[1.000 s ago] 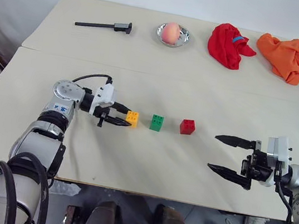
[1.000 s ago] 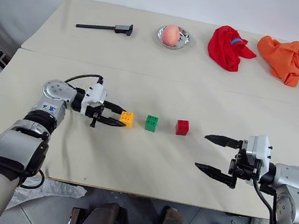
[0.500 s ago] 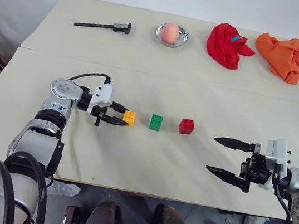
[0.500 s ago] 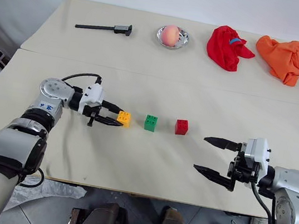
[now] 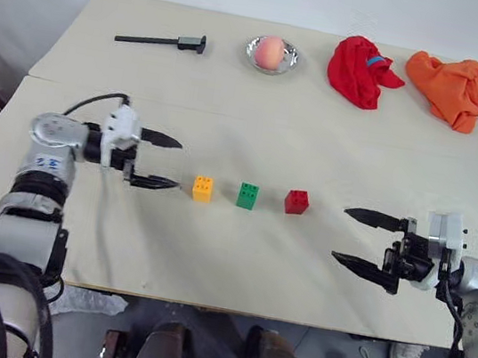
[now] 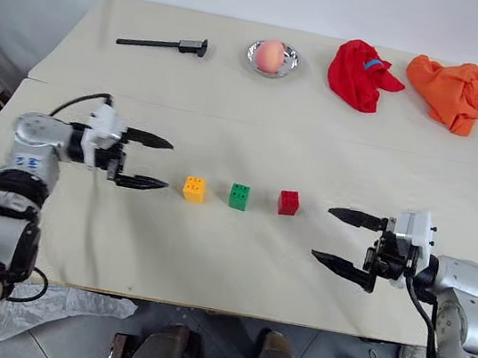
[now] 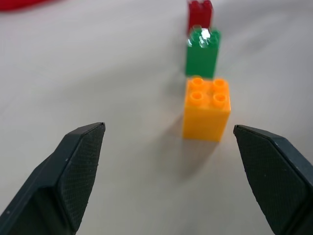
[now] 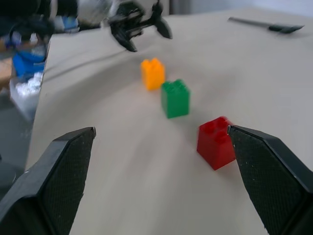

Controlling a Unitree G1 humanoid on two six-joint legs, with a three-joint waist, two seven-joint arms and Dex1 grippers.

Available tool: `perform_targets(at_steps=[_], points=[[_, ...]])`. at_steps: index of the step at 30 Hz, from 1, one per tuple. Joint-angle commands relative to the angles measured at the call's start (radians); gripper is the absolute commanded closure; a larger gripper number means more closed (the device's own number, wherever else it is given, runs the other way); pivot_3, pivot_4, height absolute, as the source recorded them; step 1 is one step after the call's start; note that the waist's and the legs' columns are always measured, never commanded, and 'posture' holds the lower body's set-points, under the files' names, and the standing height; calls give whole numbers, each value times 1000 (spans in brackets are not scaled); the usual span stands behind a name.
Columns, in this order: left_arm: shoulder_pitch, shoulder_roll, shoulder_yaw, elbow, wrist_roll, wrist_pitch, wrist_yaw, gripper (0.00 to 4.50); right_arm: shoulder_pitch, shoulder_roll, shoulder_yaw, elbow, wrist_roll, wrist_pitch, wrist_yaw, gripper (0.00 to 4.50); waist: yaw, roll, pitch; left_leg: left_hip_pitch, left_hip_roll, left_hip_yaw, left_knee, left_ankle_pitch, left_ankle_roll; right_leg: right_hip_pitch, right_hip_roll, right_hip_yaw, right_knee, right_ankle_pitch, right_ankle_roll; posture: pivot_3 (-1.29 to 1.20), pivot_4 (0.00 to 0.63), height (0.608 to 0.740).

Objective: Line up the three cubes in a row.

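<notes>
Left gripper (image 5: 168, 162), fingers spread wide and empty, points toward the row from just beside its left end. Yellow-orange cube (image 5: 203, 188): a small studded plastic brick with four round studs on top, standing upright on the near table (image 5: 236, 260), apart from the fingertips. Green cube (image 5: 248, 196): the same studded form, near the yellow-orange one with a gap between. Red cube (image 5: 297, 202): the last in the line, a similar gap from the green. The three lie in one straight row across the table's middle. Right gripper (image 5: 349, 237), fingers likewise spread and empty, hangs near the red cube's right, toward the table's front edge. No writing is legible on the cubes.
</notes>
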Motion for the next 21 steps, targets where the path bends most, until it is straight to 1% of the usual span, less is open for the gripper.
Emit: perform_targets(at_steps=[1,5,7,8,9,10,14,21], points=[[176,48,103,-241,-106,84,-15,18,-50,-4,-10,46,11,-35,55,0,-3,0,0,0,0,0,0,0,0,0,0,0,0,0,0,0,150,740],[388,73,169,-480,-155,205,73,18,-87,-17,0,121,-16,-80,127,0,-7,0,0,1,1,0,0,0,0,0,0,0,0,0,0,0,150,740],[528,87,204,-611,-155,291,157,18,-112,-30,11,186,-49,-133,181,0,-2,1,0,1,1,-1,0,0,0,0,-1,0,0,0,0,0,150,740],[574,92,215,-658,-145,322,199,18,-122,-33,16,208,-61,-155,199,0,0,1,0,1,0,-1,0,0,0,0,-1,1,1,0,0,0,150,740],[618,96,234,-701,-176,356,195,18,-135,-34,20,233,-72,-169,210,0,3,1,0,1,1,-1,0,0,0,0,-1,1,1,0,0,0,150,740],[641,97,243,-715,-171,336,198,18,-148,-32,22,252,-76,-177,214,0,5,1,0,1,0,-2,0,0,0,0,-2,1,1,0,0,0,150,740],[644,89,253,-715,-142,258,211,18,-187,-22,37,307,-96,-204,219,0,9,1,0,1,0,-1,0,0,0,0,-2,0,1,0,0,0,150,740],[596,68,251,-683,-136,206,258,18,-240,-2,51,355,-114,-244,207,0,1,2,0,1,0,0,0,0,0,0,-1,0,1,0,-1,0,150,740]])
